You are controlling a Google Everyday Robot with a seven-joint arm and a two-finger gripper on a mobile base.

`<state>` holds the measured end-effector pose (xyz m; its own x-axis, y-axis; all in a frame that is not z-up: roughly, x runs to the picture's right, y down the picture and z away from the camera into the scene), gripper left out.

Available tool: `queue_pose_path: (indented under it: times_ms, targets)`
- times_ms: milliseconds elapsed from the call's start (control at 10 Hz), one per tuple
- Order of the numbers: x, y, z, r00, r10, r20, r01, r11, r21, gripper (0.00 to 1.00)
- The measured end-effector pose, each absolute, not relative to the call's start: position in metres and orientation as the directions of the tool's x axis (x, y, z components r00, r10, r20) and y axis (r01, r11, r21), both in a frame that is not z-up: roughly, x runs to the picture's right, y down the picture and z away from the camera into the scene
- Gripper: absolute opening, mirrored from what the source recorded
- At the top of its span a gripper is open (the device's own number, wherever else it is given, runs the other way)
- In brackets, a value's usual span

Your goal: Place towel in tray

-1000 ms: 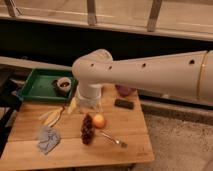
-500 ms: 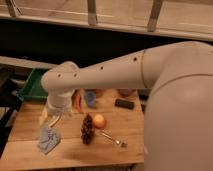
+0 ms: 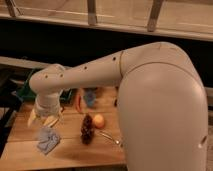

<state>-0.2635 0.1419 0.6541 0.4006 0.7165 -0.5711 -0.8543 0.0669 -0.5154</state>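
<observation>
Hovering end effector [image 3: 46,119] above one towel [image 3: 48,140], one tray [image 3: 23,93] behind

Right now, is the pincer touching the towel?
Apart. The camera view shows the open pincer hanging just above the towel, with a thin strip of the wooden table visible between them.

Orange fruit [image 3: 99,121], fork [image 3: 109,138], wooden table [image 3: 75,156]

One white arm [image 3: 95,72] extends from the broad body [image 3: 160,110] at right across to the left, bending down at the wrist [image 3: 49,100]. The gripper [image 3: 44,119] hangs low at left, pointing down, fingers [image 3: 33,118] spread apart, empty.
</observation>
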Motion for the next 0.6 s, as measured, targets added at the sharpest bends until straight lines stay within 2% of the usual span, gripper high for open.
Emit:
queue_pose_path:
  times_ms: [400, 600]
  targets:
    - [-0.273, 0.152, 0.652, 0.451, 0.690, -0.566, -0.863, 0.175, -0.474, 0.80]
    - [-0.289, 0.173, 0.671, 0.478, 0.648, -0.593, -0.859, 0.203, -0.470, 0.80]
